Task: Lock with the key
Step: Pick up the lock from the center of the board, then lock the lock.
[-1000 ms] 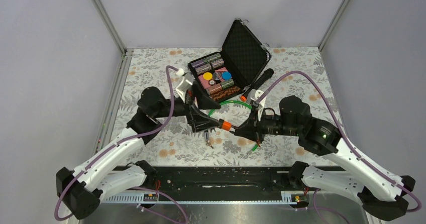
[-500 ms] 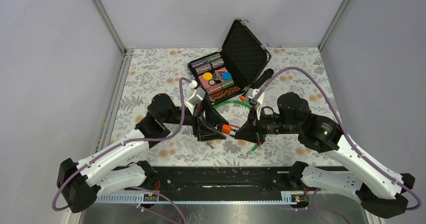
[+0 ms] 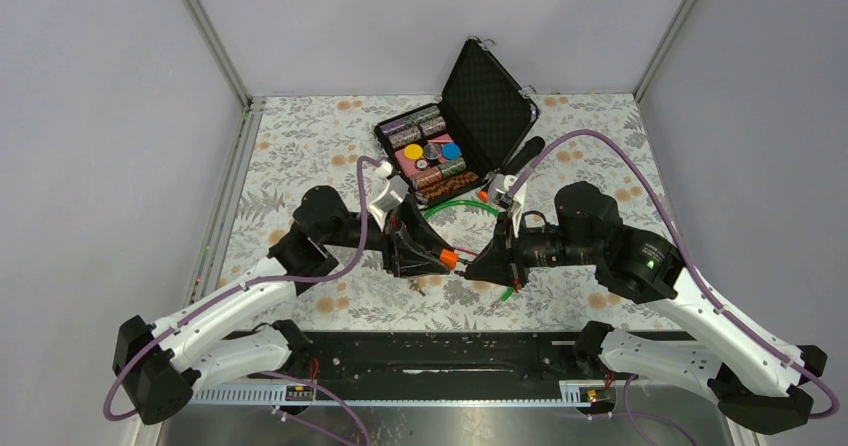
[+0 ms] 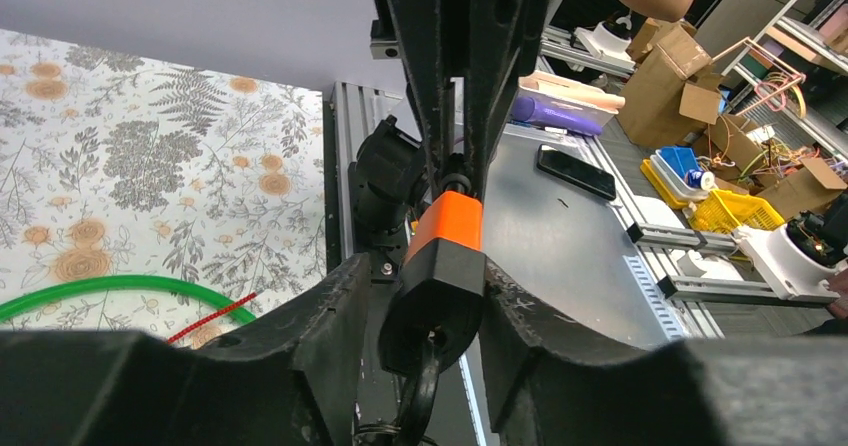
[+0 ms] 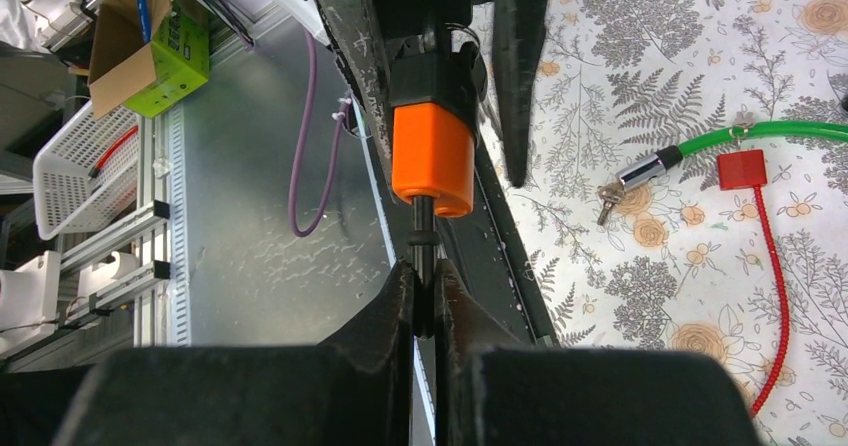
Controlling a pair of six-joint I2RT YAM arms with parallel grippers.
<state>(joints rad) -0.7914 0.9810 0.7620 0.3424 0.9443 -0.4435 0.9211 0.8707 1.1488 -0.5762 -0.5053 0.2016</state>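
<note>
The orange lock (image 4: pixel 445 238) is being closed in on by the left claw (image 4: pixel 428 291), while a thin dark pin (image 5: pixel 422 234) at its end is being pinched by the right claw (image 5: pixel 425 284).

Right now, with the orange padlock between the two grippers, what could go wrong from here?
1. The left gripper flanks the padlock at its black body, but the right wrist view shows a sliver of gap; a loose hold could let it twist or drop.
2. The right gripper pinches only a thin black stem at the orange end, which could slip.
3. The silvery key lies on the table by the green cable, in neither gripper.
</note>
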